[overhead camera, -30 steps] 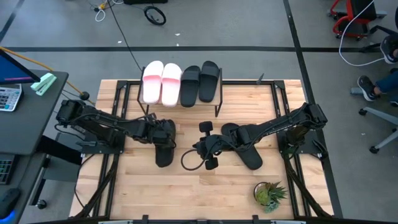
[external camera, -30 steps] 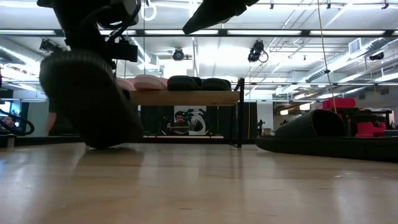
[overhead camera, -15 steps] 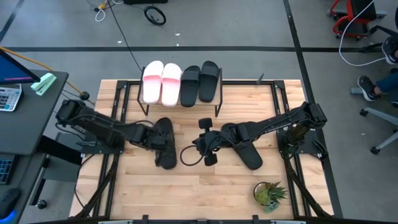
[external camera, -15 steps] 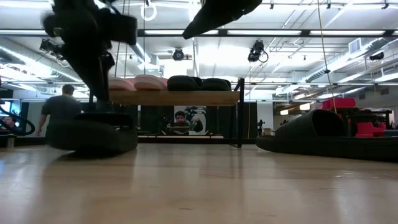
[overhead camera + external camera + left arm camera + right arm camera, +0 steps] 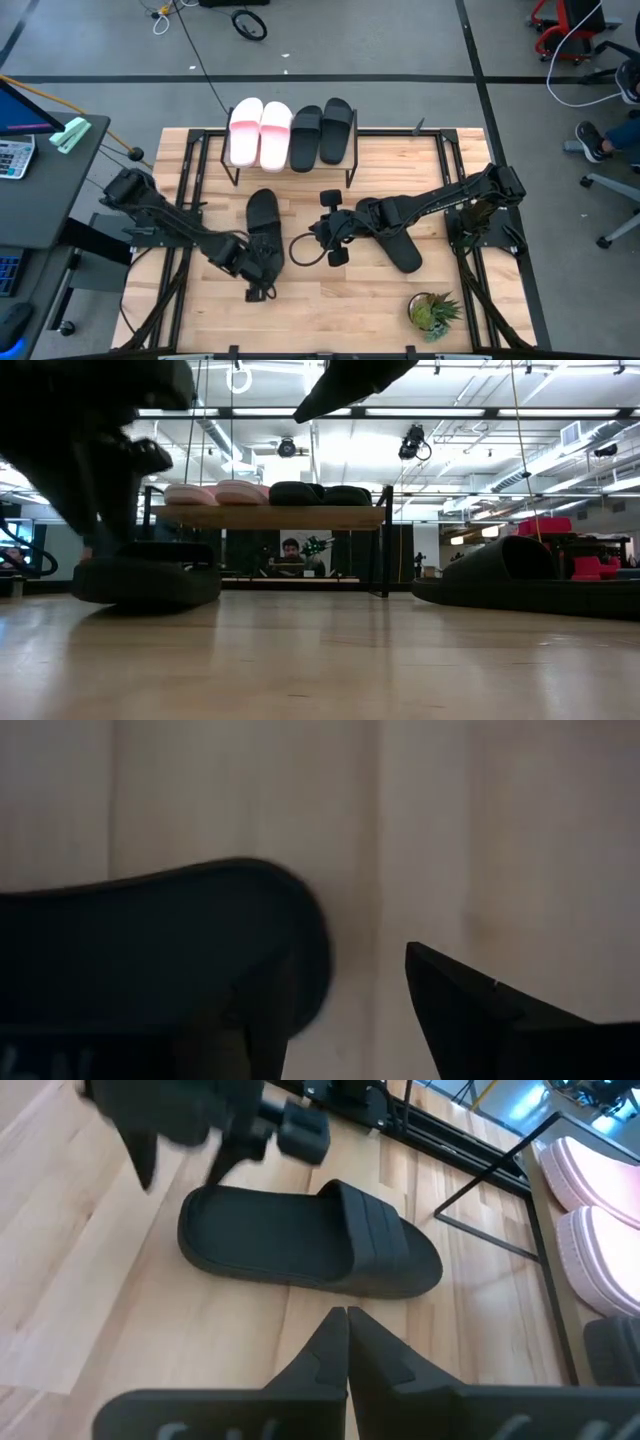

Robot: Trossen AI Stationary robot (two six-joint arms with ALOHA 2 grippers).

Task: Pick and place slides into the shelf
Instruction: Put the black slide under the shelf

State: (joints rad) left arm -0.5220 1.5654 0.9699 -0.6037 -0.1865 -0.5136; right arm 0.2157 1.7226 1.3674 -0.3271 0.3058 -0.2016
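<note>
Black left end effector [image 5: 262,287] hangs open beside a black slide [image 5: 264,225]; right end effector [image 5: 322,238] closed.

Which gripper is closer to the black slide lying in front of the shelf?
Left. The left gripper is open right at the slide's near end; the right gripper, shut, sits off to its side.
</note>
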